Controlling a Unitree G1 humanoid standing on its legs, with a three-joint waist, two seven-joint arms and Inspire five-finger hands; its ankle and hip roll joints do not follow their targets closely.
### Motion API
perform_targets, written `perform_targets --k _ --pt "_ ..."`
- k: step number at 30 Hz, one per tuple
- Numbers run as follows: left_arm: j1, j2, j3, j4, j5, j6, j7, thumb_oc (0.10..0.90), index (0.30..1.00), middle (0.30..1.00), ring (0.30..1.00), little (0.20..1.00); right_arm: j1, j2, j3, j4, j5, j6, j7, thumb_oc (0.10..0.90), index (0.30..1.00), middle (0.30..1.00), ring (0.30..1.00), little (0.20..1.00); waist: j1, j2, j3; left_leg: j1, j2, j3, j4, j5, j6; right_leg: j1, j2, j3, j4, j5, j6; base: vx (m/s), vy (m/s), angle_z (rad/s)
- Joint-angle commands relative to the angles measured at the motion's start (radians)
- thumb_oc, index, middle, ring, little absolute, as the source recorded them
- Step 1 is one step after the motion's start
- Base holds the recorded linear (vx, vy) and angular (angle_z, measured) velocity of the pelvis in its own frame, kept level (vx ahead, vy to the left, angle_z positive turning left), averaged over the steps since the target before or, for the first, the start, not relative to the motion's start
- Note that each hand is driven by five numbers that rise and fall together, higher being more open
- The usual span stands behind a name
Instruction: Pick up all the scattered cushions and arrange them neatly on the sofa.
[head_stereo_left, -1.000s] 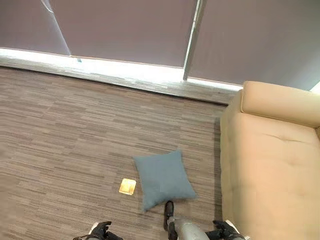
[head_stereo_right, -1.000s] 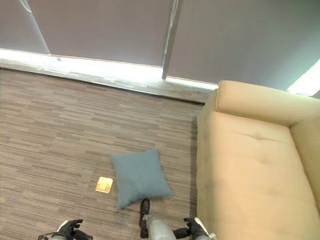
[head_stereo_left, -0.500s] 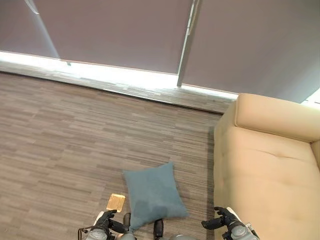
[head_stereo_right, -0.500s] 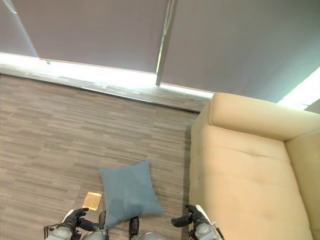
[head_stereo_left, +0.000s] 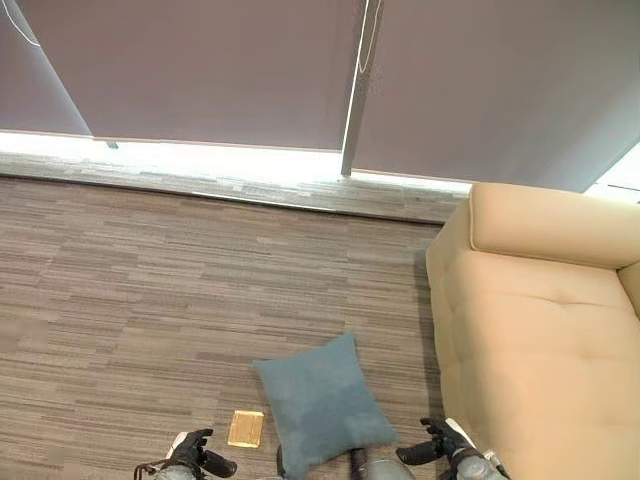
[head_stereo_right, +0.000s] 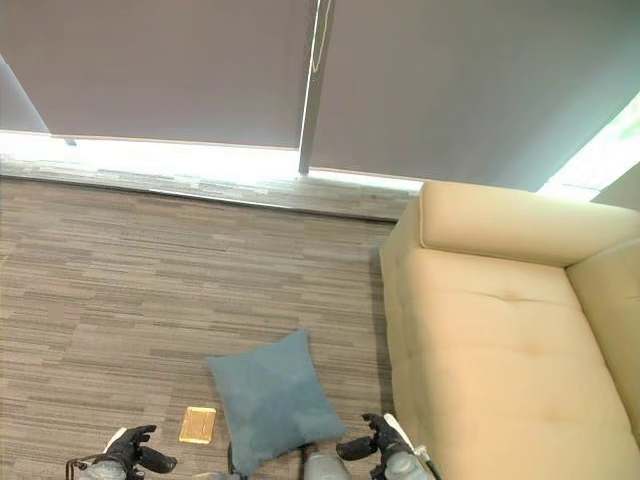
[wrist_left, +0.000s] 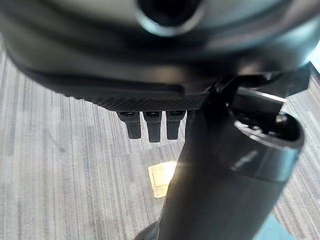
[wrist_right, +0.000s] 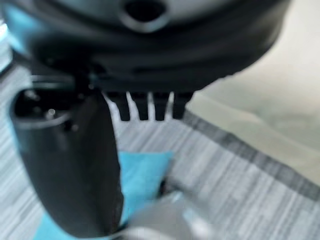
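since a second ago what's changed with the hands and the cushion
Mostly the view shifted, so the camera moved. The left hand and right hand have come up a little at the bottom edge, both open and holding nothing. The blue cushion still lies on the floor beside the sofa, the small tan square next to it.

Soft, even daylight is admitted through a bright strip (head_stereo_left: 250, 160) beneath the drawn blinds (head_stereo_left: 200, 70), where glare is blown out to white along the far edge of the floor (head_stereo_left: 150, 280). A faint shadow is cast beside the sofa (head_stereo_right: 500, 330). In the wrist views, only the right hand (wrist_right: 145, 107) is rendered blurred.
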Motion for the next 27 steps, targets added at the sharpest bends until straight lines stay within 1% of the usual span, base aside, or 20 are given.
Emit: perform_targets --k 1,3,5,6,7,9,10,11,12,13,14,15,16,17,18,21,22,23,26,27 --pt "0.001 0.047 0.027 -0.01 -0.003 -0.022 0.026 0.8 0.9 0.9 0.9 0.9 -0.043 -0.018 -0.001 -0.021 -0.004 -0.019 -0.025 0.8 0.9 0.9 0.9 0.9 0.002 -0.051 -0.002 -0.038 0.014 0.026 0.14 -0.155 -0.049 -0.009 0.0 -0.016 -0.077 0.166 0.005 -0.04 -0.118 0.07" --pt "-0.01 0.051 0.033 -0.013 -0.014 -0.024 0.033 0.8 0.9 0.9 0.9 0.9 -0.07 -0.018 0.009 -0.033 -0.008 -0.018 -0.029 0.8 0.9 0.9 0.9 0.9 0.018 -0.066 0.006 -0.069 0.019 0.041 0.15 -0.155 -0.06 -0.005 -0.027 -0.065 -0.134 0.191 0.016 -0.03 -0.146 0.07" --pt "-0.014 0.051 0.032 -0.014 -0.02 -0.026 0.036 0.8 0.9 0.9 0.9 0.9 -0.079 -0.019 0.011 -0.037 -0.007 -0.019 -0.032 0.8 0.9 0.9 0.9 0.9 0.02 -0.069 0.008 -0.086 0.019 0.041 0.156 -0.153 -0.063 -0.007 -0.03 -0.07 -0.145 0.195 0.017 -0.06 -0.133 0.09" --pt "-0.028 0.052 0.03 -0.02 -0.038 -0.031 0.042 0.8 0.9 0.9 0.9 0.9 -0.104 -0.026 0.022 -0.056 -0.003 -0.02 -0.036 0.8 0.9 0.9 0.9 0.9 0.027 -0.076 0.031 -0.128 0.024 0.031 0.169 -0.144 -0.07 -0.036 -0.025 -0.054 -0.136 0.194 0.015 -0.09 -0.162 0.02" --pt "-0.028 0.052 0.03 -0.02 -0.038 -0.031 0.042 0.8 0.9 0.9 0.9 0.9 -0.104 -0.026 0.022 -0.056 -0.003 -0.02 -0.036 0.8 0.9 0.9 0.9 0.9 0.027 -0.076 0.031 -0.128 0.024 0.031 0.169 -0.144 -0.07 -0.036 -0.025 -0.054 -0.136 0.194 0.015 -0.12 -0.161 -0.03" --pt "-0.046 0.051 0.022 -0.026 -0.054 -0.036 0.051 0.8 0.9 0.9 0.9 0.9 -0.132 -0.037 0.03 -0.084 0.009 -0.024 -0.049 0.8 0.9 0.9 0.9 0.9 0.03 -0.074 0.053 -0.18 0.032 0.031 0.194 -0.138 -0.073 -0.086 -0.02 -0.049 -0.118 0.196 0.009 -0.16 -0.132 0.02" --pt "-0.07 0.048 0.005 -0.043 -0.069 -0.043 0.06 0.8 0.9 0.9 0.9 0.9 -0.169 -0.045 0.041 -0.122 0.028 -0.028 -0.062 0.8 0.9 0.9 0.9 0.9 0.033 -0.069 0.084 -0.231 0.036 0.023 0.211 -0.127 -0.075 -0.139 -0.019 -0.044 -0.096 0.196 0.003 -0.23 -0.161 -0.02" --pt "-0.082 0.046 -0.002 -0.051 -0.079 -0.049 0.063 0.8 0.9 0.9 0.9 0.9 -0.192 -0.047 0.05 -0.135 0.037 -0.033 -0.068 0.8 0.9 0.9 0.9 0.9 0.033 -0.064 0.097 -0.259 0.036 0.02 0.219 -0.122 -0.074 -0.172 -0.018 -0.043 -0.082 0.196 0.0 -0.18 -0.104 -0.01" --pt "-0.082 0.046 -0.002 -0.05 -0.079 -0.049 0.063 0.8 0.9 0.9 0.9 0.9 -0.192 -0.047 0.05 -0.135 0.037 -0.033 -0.068 0.8 0.9 0.9 0.9 0.9 0.032 -0.064 0.095 -0.262 0.036 0.02 0.22 -0.122 -0.074 -0.175 -0.018 -0.043 -0.08 0.196 0.0 -0.18 -0.092 0.02" --pt "-0.116 0.045 -0.02 -0.079 -0.107 -0.06 0.075 0.8 0.9 0.9 0.9 0.9 -0.256 -0.055 0.076 -0.176 0.052 -0.041 -0.085 0.8 0.9 0.9 0.9 0.9 0.036 -0.055 0.126 -0.316 0.034 0.016 0.23 -0.105 -0.076 -0.237 -0.015 -0.039 -0.055 0.196 -0.006 -0.16 -0.076 0.02" --pt "-0.126 0.044 -0.028 -0.09 -0.117 -0.064 0.078 0.8 0.9 0.9 0.9 0.9 -0.285 -0.056 0.088 -0.187 0.061 -0.044 -0.092 0.8 0.9 0.9 0.9 0.9 0.037 -0.05 0.137 -0.339 0.033 0.016 0.238 -0.1 -0.076 -0.261 -0.014 -0.04 -0.046 0.197 -0.008 -0.16 -0.077 -0.01" --pt "-0.127 0.044 -0.027 -0.09 -0.117 -0.064 0.078 0.8 0.9 0.9 0.9 0.9 -0.285 -0.056 0.088 -0.186 0.061 -0.044 -0.092 0.8 0.9 0.9 0.9 0.9 0.037 -0.049 0.138 -0.339 0.035 0.016 0.241 -0.103 -0.076 -0.261 -0.013 -0.04 -0.044 0.195 -0.009 -0.17 -0.074 0.02" --pt "-0.167 0.048 -0.045 -0.12 -0.152 -0.078 0.089 0.8 0.9 0.9 0.9 0.9 -0.373 -0.055 0.117 -0.203 0.082 -0.049 -0.112 0.8 0.9 0.9 0.9 0.9 0.038 -0.043 0.171 -0.403 0.036 0.017 0.261 -0.091 -0.078 -0.329 -0.01 -0.036 -0.021 0.197 -0.013 -0.13 -0.055 0.02" --pt "-0.167 0.048 -0.045 -0.12 -0.152 -0.078 0.089 0.8 0.9 0.9 0.9 0.9 -0.373 -0.054 0.117 -0.203 0.082 -0.049 -0.112 0.8 0.9 0.9 0.9 0.9 0.038 -0.043 0.171 -0.404 0.036 0.017 0.262 -0.092 -0.078 -0.33 -0.01 -0.036 -0.02 0.197 -0.013 -0.23 -0.085 0.02" --pt "-0.195 0.052 -0.049 -0.146 -0.19 -0.083 0.094 0.8 0.9 0.9 0.9 0.9 -0.444 -0.052 0.134 -0.205 0.102 -0.048 -0.127 0.8 0.9 0.9 0.9 0.9 0.038 -0.039 0.193 -0.461 0.04 0.018 0.287 -0.086 -0.079 -0.389 -0.008 -0.03 0.006 0.196 -0.018 -0.17 -0.053 0.0" --pt "-0.238 0.07 -0.057 -0.188 -0.243 -0.1 0.109 0.8 0.9 0.9 0.9 0.9 -0.559 -0.062 0.15 -0.211 0.135 -0.047 -0.152 0.8 0.9 0.9 0.9 0.9 0.041 -0.028 0.236 -0.572 0.053 0.013 0.363 -0.092 -0.077 -0.5 -0.006 -0.015 0.077 0.185 -0.027 -0.2 -0.068 0.11" --pt "-0.256 0.085 -0.06 -0.223 -0.268 -0.108 0.12 0.8 0.9 0.9 0.9 0.9 -0.632 -0.067 0.174 -0.212 0.141 -0.048 -0.166 0.8 0.9 0.9 0.9 0.9 0.048 -0.019 0.264 -0.658 0.057 0.009 0.437 -0.104 -0.074 -0.585 -0.002 -0.004 0.15 0.167 -0.037 -0.13 -0.07 0.15" --pt "-0.259 0.09 -0.061 -0.239 -0.285 -0.11 0.126 0.8 0.9 0.9 0.9 0.9 -0.661 -0.07 0.182 -0.208 0.146 -0.045 -0.173 0.8 0.9 0.9 0.9 0.9 0.052 -0.013 0.276 -0.683 0.065 0.002 0.48 -0.137 -0.081 -0.615 0.002 0.003 0.202 0.134 -0.034 -0.11 -0.064 0.1" --pt "-0.281 0.117 -0.07 -0.283 -0.324 -0.128 0.138 0.8 0.9 0.9 0.9 0.9 -0.751 -0.082 0.206 -0.169 0.154 -0.039 -0.179 0.8 0.9 0.9 0.9 0.9 0.064 0.003 0.3 -0.823 0.07 -0.006 0.594 -0.158 -0.077 -0.761 0.001 0.02 0.33 0.102 -0.045 -0.07 -0.058 0.06" --pt "-0.288 0.125 -0.074 -0.305 -0.334 -0.129 0.137 0.8 0.9 0.9 0.9 0.9 -0.773 -0.087 0.213 -0.154 0.158 -0.035 -0.179 0.8 0.9 0.9 0.9 0.9 0.065 0.007 0.297 -0.865 0.071 -0.008 0.621 -0.161 -0.078 -0.799 0.0 0.027 0.357 0.093 -0.046 -0.04 -0.04 0.08"
